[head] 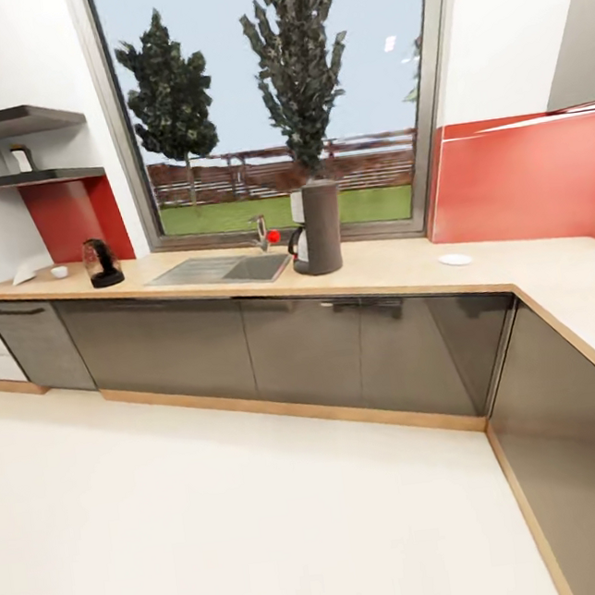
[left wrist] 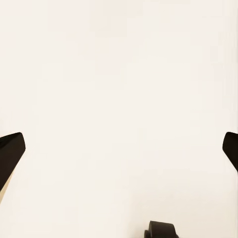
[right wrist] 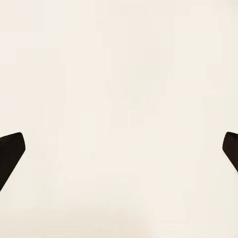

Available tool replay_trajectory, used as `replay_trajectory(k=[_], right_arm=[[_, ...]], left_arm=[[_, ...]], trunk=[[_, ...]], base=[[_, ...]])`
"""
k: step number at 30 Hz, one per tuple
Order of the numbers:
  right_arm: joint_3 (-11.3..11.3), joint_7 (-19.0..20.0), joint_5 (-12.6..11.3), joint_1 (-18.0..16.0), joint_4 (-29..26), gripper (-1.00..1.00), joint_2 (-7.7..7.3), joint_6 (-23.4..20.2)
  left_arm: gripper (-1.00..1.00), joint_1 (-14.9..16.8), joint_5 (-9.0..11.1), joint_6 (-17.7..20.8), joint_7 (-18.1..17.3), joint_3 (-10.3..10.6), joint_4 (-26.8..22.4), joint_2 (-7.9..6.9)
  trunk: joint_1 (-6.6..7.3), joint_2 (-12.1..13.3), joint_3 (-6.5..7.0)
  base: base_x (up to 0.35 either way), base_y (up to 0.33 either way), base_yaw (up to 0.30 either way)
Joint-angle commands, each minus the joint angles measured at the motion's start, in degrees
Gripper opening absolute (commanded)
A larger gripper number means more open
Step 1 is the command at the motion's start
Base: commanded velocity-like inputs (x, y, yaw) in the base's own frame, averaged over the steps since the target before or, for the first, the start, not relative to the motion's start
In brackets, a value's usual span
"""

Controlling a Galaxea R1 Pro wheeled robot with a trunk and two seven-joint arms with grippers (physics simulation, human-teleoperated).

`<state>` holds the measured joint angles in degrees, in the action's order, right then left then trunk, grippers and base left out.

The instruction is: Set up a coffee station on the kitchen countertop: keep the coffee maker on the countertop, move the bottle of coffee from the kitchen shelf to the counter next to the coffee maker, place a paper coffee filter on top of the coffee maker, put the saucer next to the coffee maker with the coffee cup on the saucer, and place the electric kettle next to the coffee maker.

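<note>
Coffee maker stands upright on the kitchen countertop just right of the sink, dark rounded body, white carafe facing left. Electric kettle sits far left, saucer well right, and what's probably the bottle of coffee is on the shelf. Both the left gripper and right gripper are spread wide over pale floor.

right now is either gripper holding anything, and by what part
Nothing is held. The left gripper and the right gripper are both open, with only pale floor between their fingers.
</note>
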<state>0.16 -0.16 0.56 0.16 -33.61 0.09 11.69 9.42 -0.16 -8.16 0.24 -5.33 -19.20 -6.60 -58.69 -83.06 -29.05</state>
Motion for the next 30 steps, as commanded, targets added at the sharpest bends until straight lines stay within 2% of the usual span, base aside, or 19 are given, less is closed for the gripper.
replay_trajectory(k=[1,9,30], right_arm=[[0.01,-0.02,0.05,0.01,-0.05,1.0,0.0,0.09],[0.01,-0.02,0.05,0.01,-0.05,1.0,0.0,0.09],[0.01,-0.02,0.05,0.01,-0.05,1.0,0.06,0.05]], left_arm=[[1.0,0.01,-0.02,-0.19,0.02,-0.12,0.04,0.01],[1.0,0.03,-0.02,-0.19,0.02,-0.12,0.04,0.01],[1.0,-0.01,-0.02,-0.19,0.02,-0.12,0.04,0.01]], trunk=[[-0.03,-0.02,-0.04],[-0.03,-0.02,-0.04],[-0.03,-0.02,-0.04]], base=[[0.337,-0.086,0.0],[0.337,-0.083,0.094],[0.337,-0.034,0.271]])
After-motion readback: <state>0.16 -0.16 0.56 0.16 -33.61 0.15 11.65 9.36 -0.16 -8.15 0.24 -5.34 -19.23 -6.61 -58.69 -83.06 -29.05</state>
